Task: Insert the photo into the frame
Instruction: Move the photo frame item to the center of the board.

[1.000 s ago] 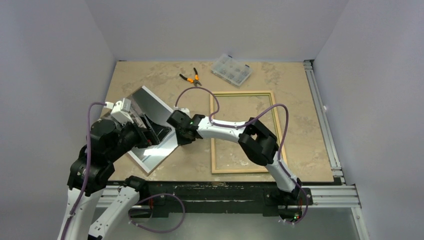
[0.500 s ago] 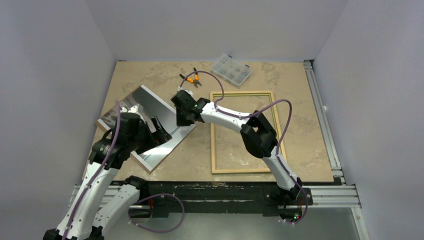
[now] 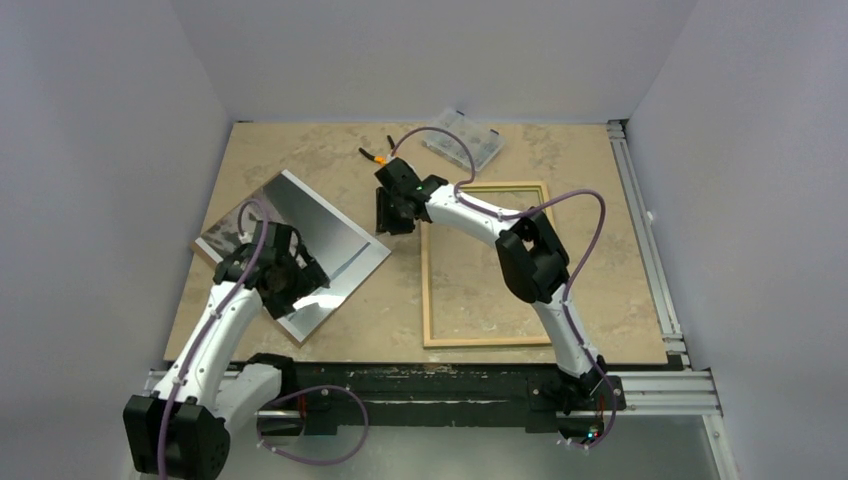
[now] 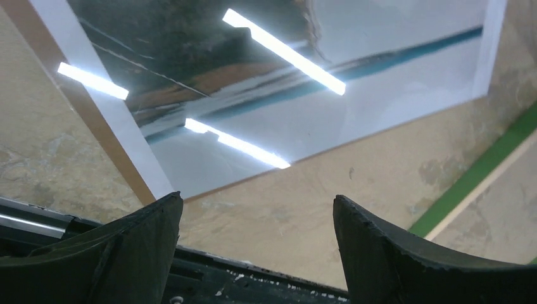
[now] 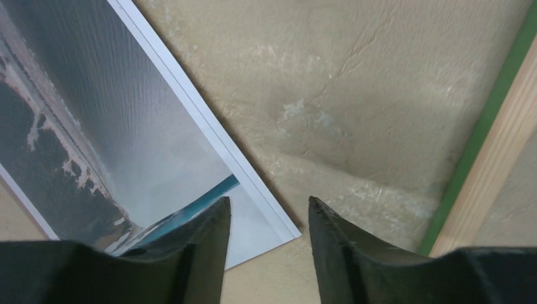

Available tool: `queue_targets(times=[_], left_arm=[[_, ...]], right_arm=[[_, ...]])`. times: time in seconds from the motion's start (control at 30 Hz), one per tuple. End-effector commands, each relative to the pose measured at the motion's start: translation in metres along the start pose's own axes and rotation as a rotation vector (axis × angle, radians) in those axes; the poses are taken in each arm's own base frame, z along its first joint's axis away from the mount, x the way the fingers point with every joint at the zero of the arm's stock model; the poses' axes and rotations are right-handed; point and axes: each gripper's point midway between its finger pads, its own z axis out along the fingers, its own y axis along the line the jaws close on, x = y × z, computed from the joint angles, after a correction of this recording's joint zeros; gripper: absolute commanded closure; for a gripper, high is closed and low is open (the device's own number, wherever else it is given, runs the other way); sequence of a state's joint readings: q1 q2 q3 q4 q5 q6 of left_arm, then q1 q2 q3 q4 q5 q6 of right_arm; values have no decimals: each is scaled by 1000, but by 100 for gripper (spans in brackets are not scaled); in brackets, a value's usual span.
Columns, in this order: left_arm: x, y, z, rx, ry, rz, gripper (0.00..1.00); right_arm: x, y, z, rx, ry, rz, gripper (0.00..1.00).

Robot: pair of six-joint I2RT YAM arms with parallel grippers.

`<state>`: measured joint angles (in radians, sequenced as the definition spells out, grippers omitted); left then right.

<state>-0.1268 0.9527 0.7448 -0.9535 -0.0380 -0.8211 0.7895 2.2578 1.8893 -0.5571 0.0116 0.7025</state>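
Grey walls close in a beige stone-patterned table point(image 3: 300, 160), and everything sits flat on it. The biggest thing out there is the frame point(image 3: 428, 270), lying right of centre with its pale wood side up and the tabletop showing through the pane. From the right wrist camera a green strip runs along the frame's wooden rail point(image 5: 497, 152).

Over on the left lies the photo point(image 3: 310, 225), picture side up and turned at an angle to the table's edges. It is glossy, and the left wrist view catches bright bars of light across it point(image 4: 354, 120). Its white-bordered corner points toward the frame, near it but apart, with bare table between them. Under the photo a brown board point(image 3: 205, 246) peeks out along its near-left edge.

Now the arms. The left gripper point(image 3: 303, 283) hangs over the photo's near end, and its jaws stand wide apart, with nothing between them point(image 4: 256, 253). The right gripper point(image 3: 390, 215) is up by the frame's far-left corner, just past the photo's right corner. Its jaws are parted a modest way and empty, and the photo's corner shows on the table below them point(image 5: 269, 247).

At the back sits a clear parts box point(image 3: 462, 140), and left of it are orange-handled pliers point(image 3: 378, 157), partly hidden behind the right arm.
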Motion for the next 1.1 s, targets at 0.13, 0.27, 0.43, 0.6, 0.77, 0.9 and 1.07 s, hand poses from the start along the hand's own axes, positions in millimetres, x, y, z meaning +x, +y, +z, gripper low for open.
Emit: queue_targets(times=[0.13,0.27,0.43,0.6,0.77,0.9,1.07], left_arm=[[-26,47,37,-96,3,-228,16],[-31,70,40,-177,-24,-329,19],[-39,86,48,-195,-45,-421,21],[-41,90,67,-201,16,-415,21],[-36,74,89,-102,108,-393,21],[-33,62,100,-33,158,-387,21],[-35,50,100,25,172,-348,21]], right_arm=[[-47,7,-4,-156,-25,6,33],[-44,10,12,-215,33,14,30],[-27,12,30,-255,105,23,29],[-14,10,40,-271,155,28,29],[3,12,39,-309,203,38,29],[22,15,34,-345,240,50,29],[48,21,24,-392,278,57,30]])
